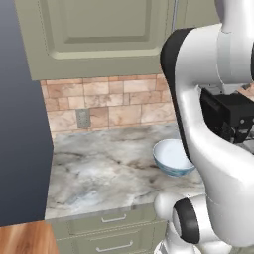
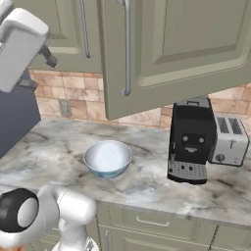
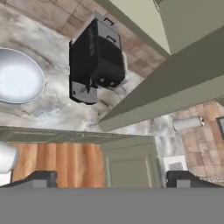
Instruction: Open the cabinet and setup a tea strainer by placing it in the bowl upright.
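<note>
On counter: bowl (empty) left of coffee machine, toaster.

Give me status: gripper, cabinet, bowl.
Gripper open, holding nothing. Cabinet door swung ajar. Bowl empty on the counter; coffee machine beside it.

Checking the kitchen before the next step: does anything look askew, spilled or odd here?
Only the cabinet door: it stands swung out over the counter. The bowl sits upright and empty, and the coffee machine and toaster look normal. No spills.
</note>
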You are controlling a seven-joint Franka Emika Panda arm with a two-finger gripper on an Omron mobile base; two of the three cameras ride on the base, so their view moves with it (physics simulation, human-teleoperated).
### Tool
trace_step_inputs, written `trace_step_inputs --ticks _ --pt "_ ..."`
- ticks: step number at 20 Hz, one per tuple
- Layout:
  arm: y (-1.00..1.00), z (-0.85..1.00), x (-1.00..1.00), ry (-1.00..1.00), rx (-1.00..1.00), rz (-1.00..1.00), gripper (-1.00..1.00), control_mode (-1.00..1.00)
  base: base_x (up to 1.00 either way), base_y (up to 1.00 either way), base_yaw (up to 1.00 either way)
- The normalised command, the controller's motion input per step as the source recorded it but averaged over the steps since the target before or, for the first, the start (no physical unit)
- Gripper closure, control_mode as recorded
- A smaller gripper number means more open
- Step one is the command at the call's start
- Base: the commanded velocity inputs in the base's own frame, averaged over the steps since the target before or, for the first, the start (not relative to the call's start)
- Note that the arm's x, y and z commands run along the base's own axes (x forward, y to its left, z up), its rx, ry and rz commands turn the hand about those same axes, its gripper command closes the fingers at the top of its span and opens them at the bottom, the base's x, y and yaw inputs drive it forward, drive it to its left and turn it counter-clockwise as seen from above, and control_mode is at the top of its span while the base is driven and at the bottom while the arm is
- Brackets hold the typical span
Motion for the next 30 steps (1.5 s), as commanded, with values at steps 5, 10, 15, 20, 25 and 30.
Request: trace_step_inputs --ticks 5,10,15,20,25,30 --pt "-0.07 -0.48 0.74 0.32 -0.24 0.1 -1.0 -1.0 0.0 0.0 0.0" --pt "-0.2 -0.28 0.55 0.35 -0.37 0.06 -1.0 -1.0 0.0 0.0 0.0" --pt "-0.52 0.0 0.16 0.34 -0.19 0.01 -1.0 -1.0 0.0 0.0 0.0" --pt "-0.44 0.05 0.08 0.38 -0.1 -0.03 -1.0 -1.0 0.0 0.0 0.0" --pt "-0.47 0.0 -0.01 0.38 -0.07 -0.26 -1.0 -1.0 0.0 0.0 0.0" --pt "-0.96 0.0 -0.46 0.23 0.0 -0.35 -1.0 -1.0 0.0 0.0 0.0"
